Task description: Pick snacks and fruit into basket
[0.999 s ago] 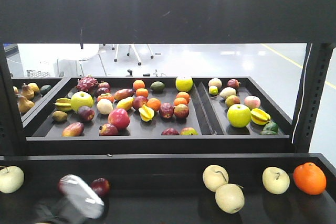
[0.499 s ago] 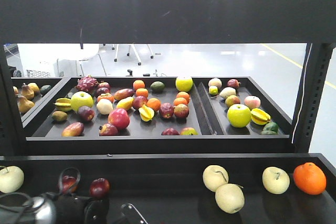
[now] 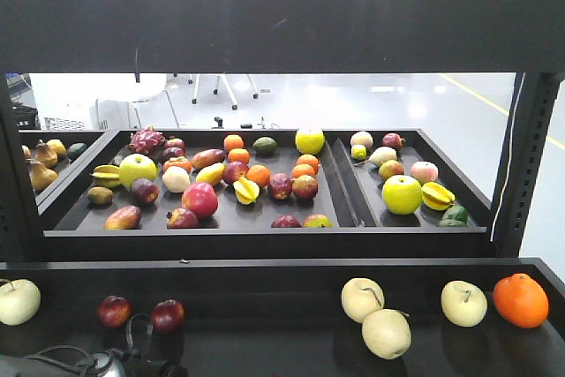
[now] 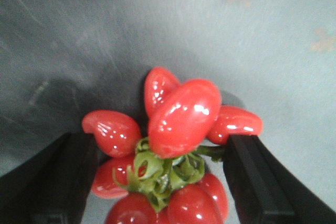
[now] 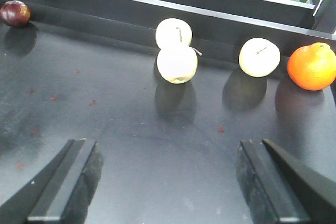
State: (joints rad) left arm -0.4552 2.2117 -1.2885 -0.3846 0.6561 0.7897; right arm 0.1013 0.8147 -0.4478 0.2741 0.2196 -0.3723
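Red cherry-tomato cluster (image 4: 184, 116) is framed right between the spread jaws of the left gripper (image 4: 160, 150); right gripper (image 5: 168, 150) is held parted over the dark shelf (image 5: 131, 129)

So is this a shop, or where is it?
Probably a pretend fruit stall inside a big lab or workshop: black tiered trays full of mixed fruit, and behind them a shiny grey floor with a yellow line.

Glossy red tomato cluster (image 4: 181, 116) w/ green stem lies on dark tray (image 4: 236, 35).
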